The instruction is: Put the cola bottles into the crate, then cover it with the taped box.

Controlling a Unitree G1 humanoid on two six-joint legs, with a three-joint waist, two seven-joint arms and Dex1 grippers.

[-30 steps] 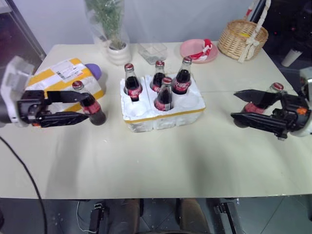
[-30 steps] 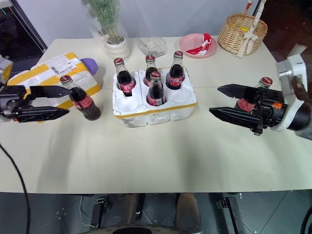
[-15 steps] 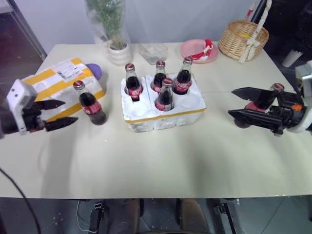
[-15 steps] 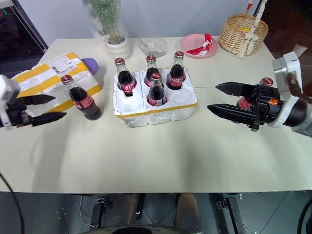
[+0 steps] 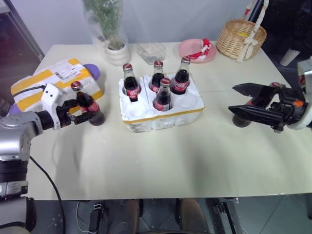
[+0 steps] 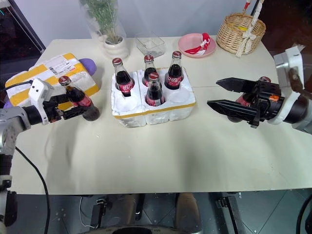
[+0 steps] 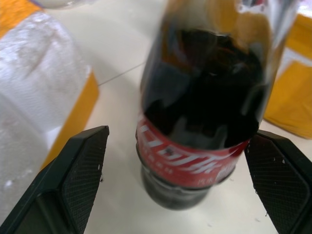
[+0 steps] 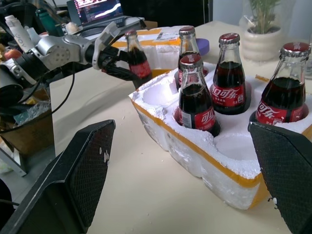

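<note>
Since earlier frame: left gripper (image 5: 80, 111) swung in from table's left edge, now straddling loose cola bottle (image 5: 89, 104), jaws apart, textured black pads either side of glass, gap visible both sides.

That bottle upright on table, just beside taped box (image 5: 53, 80).

Crate (image 5: 161, 108), rough white foam: four bottles seated, two front wells vacant.

Sixth bottle (image 6: 251, 96) behind right gripper (image 6: 213, 94), jaws wide.

Broad bare tabletop (image 5: 170, 161) in front.
</note>
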